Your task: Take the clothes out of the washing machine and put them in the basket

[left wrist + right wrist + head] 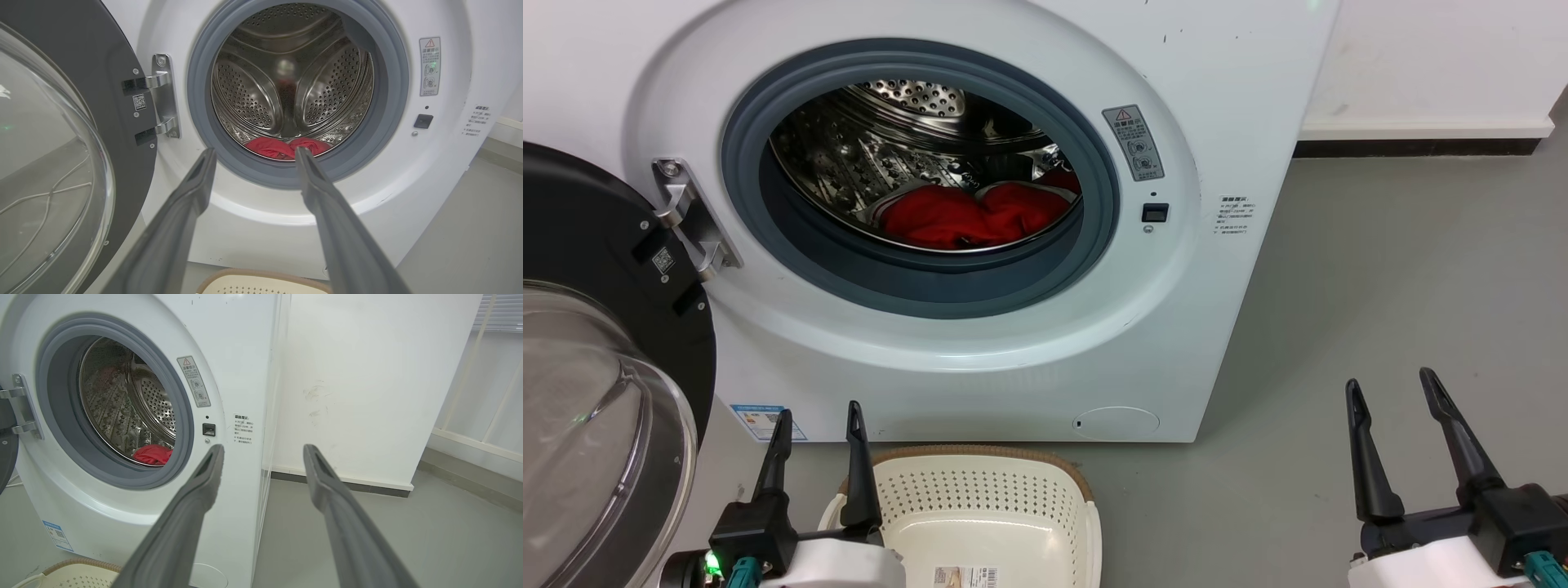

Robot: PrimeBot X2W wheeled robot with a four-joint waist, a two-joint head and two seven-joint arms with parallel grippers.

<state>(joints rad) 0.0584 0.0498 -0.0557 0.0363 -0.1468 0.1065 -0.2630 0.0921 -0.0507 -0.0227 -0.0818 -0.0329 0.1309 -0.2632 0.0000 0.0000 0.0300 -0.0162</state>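
Lying low inside washing machine (1217, 82), clothes (964, 216) well beyond L gripper (818, 408) & R gripper (1390, 377), jaws wide open, empty.

Left gripper (818, 410): two long black fingers (860, 478), broad at the root and tapering to pointed tips. One is seated in a black block (756, 531). A thin dark rail runs between the finger roots. Rounded white housing (841, 567) below. A green light (712, 561) is lit at the block's lower edge, with a teal plug (742, 573) beside it.

Right gripper (1390, 378): same build, with black tapered fingers, a black block, a dark cross rail and a white housing. Teal plug at the outer corner; no lit light seen.

Wrist views: finger surfaces read matte dark grey. The inner faces are flat with a raised border, narrowing to a slim recessed pad near the tip. No screws or markings legible.
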